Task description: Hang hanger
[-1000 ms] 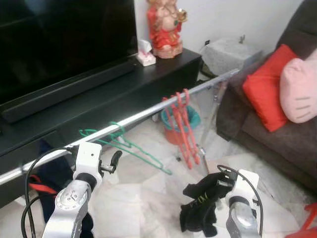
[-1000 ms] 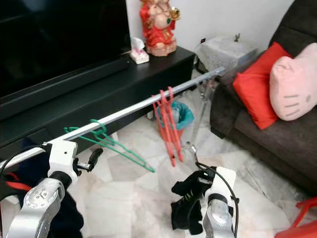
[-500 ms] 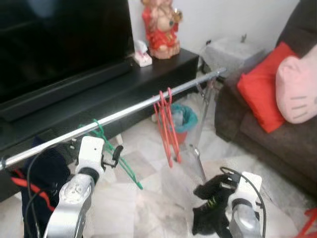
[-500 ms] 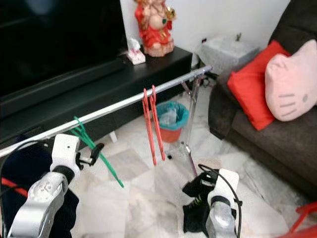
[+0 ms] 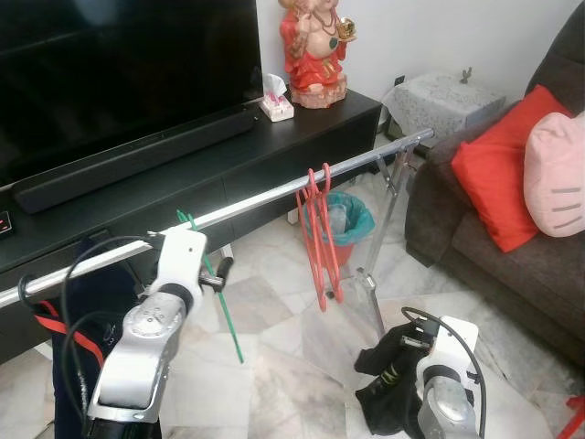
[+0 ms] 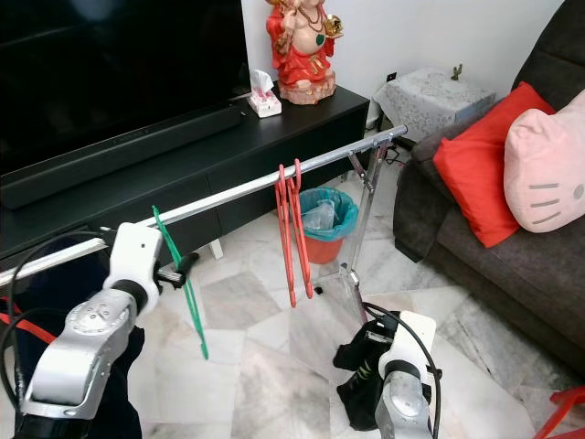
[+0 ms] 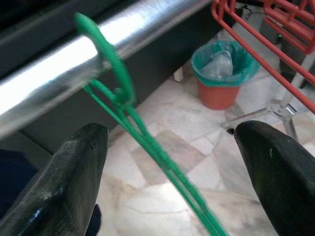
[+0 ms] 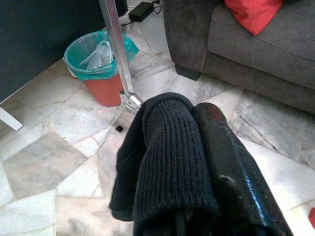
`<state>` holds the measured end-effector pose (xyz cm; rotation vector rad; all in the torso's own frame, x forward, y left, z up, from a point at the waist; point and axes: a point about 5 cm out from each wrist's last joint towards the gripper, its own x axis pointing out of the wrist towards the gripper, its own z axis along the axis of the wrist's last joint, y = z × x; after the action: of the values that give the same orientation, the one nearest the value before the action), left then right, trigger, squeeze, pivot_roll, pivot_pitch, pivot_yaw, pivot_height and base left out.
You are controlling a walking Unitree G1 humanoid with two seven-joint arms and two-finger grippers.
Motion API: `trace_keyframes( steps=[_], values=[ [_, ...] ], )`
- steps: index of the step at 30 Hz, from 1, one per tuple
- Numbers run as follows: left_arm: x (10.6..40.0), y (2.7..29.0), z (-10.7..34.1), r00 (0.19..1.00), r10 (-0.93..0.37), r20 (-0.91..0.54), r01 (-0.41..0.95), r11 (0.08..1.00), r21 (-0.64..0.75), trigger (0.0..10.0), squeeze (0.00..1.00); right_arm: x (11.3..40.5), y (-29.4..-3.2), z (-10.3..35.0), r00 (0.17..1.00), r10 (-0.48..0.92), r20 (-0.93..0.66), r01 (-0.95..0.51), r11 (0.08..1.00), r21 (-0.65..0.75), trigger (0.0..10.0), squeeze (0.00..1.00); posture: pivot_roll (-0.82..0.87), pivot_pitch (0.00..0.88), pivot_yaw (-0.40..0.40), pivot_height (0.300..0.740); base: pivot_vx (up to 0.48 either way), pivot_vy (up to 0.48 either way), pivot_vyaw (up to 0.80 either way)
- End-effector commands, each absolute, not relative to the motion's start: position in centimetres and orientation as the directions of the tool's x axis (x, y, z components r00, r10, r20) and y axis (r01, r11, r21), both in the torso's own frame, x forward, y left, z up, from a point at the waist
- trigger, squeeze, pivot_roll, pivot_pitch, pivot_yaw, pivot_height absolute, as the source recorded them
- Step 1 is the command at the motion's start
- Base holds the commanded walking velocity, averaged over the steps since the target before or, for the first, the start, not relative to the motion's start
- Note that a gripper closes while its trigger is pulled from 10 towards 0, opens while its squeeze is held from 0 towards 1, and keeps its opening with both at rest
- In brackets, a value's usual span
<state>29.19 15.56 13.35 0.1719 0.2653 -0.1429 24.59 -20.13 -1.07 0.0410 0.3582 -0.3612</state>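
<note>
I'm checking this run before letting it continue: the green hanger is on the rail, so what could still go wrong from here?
1. The thin green wire hanger hangs on the silver metal rail between the left gripper's open fingers; pulling back at an angle may snag it.
2. The right gripper is shut on a black knitted garment that dangles low by the rack's upright leg and could catch on it.

We see the green hanger (image 6: 179, 274) hooked on the silver rail (image 6: 247, 187), our left pincer (image 6: 183, 266) just beside it. Red hangers (image 6: 292, 230) hang further right. Our right pincer (image 6: 366, 352) carries a black garment (image 6: 355, 384) near the floor.
</note>
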Motion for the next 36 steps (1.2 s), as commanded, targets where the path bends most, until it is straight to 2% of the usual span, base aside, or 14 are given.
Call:
trace_keyframes(
  steps=[1,9,15,27,28,29,30,31,32,36],
  values=[
    [29.6,15.4,13.3,0.95,-0.126,-0.287,0.177,0.971,0.158,10.0,0.0,25.0,-20.1,-0.6,0.884,-0.337,-0.324,0.352,0.936,-0.016,10.0,0.0,-0.07,0.0,0.03,0.74,0.0,0.0,0.0],
    [30.7,16.1,12.9,0.951,-0.055,-0.304,0.121,0.972,0.203,10.0,0.0,25.0,-19.9,-0.7,0.884,-0.334,-0.327,0.351,0.936,-0.01,10.0,0.0,-0.07,0.0,0.036,0.74,0.0,0.0,0.0],
    [31.6,16.4,11.9,0.939,-0.018,-0.344,0.086,0.979,0.184,10.0,0.0,25.1,-19.7,-0.7,0.886,-0.327,-0.329,0.345,0.939,-0.006,10.0,0.0,-0.08,0.0,0.038,0.74,0.0,0.0,0.0],
    [34.1,15.4,10.5,0.939,-0.045,-0.34,0.096,0.987,0.133,10.0,0.0,25.2,-19.7,-0.7,0.887,-0.325,-0.328,0.343,0.939,-0.003,10.0,0.0,-0.1,0.0,0.045,0.74,0.0,0.0,0.0],
    [34.3,15.4,10.6,0.942,-0.04,-0.333,0.091,0.986,0.139,9.4,0.0,25.2,-19.7,-0.7,0.887,-0.325,-0.327,0.343,0.939,-0.004,10.0,0.0,-0.1,0.0,0.046,0.74,0.0,0.0,0.0],
    [34.5,15.4,10.7,0.944,-0.035,-0.329,0.085,0.987,0.139,3.4,0.0,25.2,-19.8,-0.6,0.887,-0.326,-0.326,0.344,0.939,-0.004,10.0,0.0,-0.1,0.0,0.048,0.74,0.0,0.0,0.0],
    [34.6,15.5,10.7,0.946,-0.028,-0.324,0.078,0.987,0.14,1.6,0.0,25.1,-19.8,-0.6,0.887,-0.327,-0.325,0.345,0.939,-0.004,10.0,0.0,-0.1,0.0,0.048,0.74,0.0,0.0,0.0],
    [34.6,15.5,10.7,0.946,-0.028,-0.324,0.078,0.987,0.14,1.6,0.0,25.1,-19.8,-0.6,0.887,-0.327,-0.325,0.345,0.939,-0.004,10.0,0.0,-0.1,0.0,0.048,0.74,0.0,0.0,0.0],
    [34.8,15.6,10.8,0.948,-0.026,-0.317,0.076,0.986,0.148,0.0,0.0,25.1,-19.9,-0.6,0.886,-0.331,-0.324,0.348,0.937,-0.004,10.0,0.0,-0.1,0.0,0.048,0.74,0.0,0.0,0.0],
    [34.8,15.6,10.7,0.95,-0.027,-0.311,0.078,0.985,0.153,0.0,0.0,25.1,-19.9,-0.7,0.886,-0.33,-0.325,0.348,0.938,-0.005,10.0,0.0,-0.1,0.0,0.047,0.74,0.0,0.0,0.0]
  ],
)
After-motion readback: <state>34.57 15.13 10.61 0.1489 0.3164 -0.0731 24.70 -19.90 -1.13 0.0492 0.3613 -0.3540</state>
